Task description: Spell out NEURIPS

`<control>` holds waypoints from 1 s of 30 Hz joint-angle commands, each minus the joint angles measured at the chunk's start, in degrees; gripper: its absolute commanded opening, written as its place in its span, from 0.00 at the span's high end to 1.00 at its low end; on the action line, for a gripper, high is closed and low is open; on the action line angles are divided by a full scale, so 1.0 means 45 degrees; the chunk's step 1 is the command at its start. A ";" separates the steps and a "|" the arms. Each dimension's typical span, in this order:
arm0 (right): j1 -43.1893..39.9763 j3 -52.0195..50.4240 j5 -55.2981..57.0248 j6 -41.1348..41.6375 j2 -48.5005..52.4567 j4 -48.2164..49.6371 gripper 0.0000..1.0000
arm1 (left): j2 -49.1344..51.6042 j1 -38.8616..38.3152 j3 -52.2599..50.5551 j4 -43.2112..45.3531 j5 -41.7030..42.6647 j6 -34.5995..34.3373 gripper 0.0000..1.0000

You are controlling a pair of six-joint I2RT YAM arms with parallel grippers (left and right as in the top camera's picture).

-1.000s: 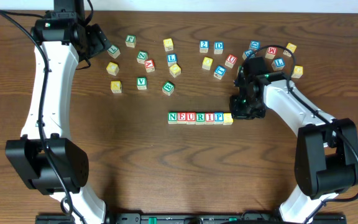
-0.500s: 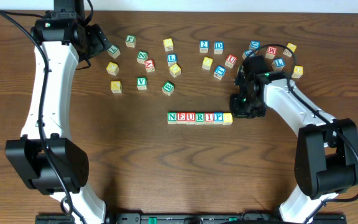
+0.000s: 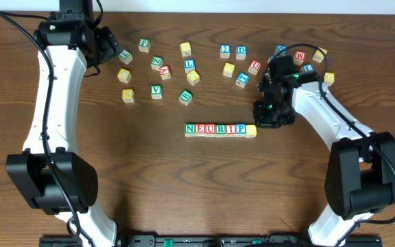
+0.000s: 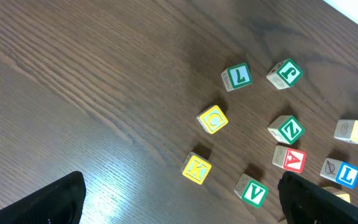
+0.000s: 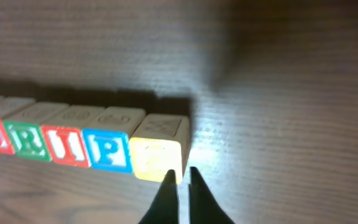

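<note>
The NEURIPS row [image 3: 221, 130] lies on the tabletop [image 3: 184, 192], seven cubes touching, just to the left of the right pincer [image 5: 180, 177]. That pincer is closed on nothing, its tips at the yellow-faced cube [image 5: 156, 158], whose letter is unreadable. The left pincer [image 4: 180, 208] gapes empty. The spelling looks essentially done. No containers appear.
</note>
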 commanded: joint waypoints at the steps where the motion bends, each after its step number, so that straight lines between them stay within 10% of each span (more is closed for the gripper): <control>1: 0.0282 0.0233 -0.0597 -0.0287 -0.0073 -0.0379 0.99 | 0.0097 0.0019 -0.0044 -0.0034 -0.0160 0.0073 0.02; 30: 0.1739 -0.1166 0.1511 -0.0165 -0.0073 0.0481 0.99 | 0.0097 0.0019 -0.0044 -0.0034 -0.0160 0.0073 0.02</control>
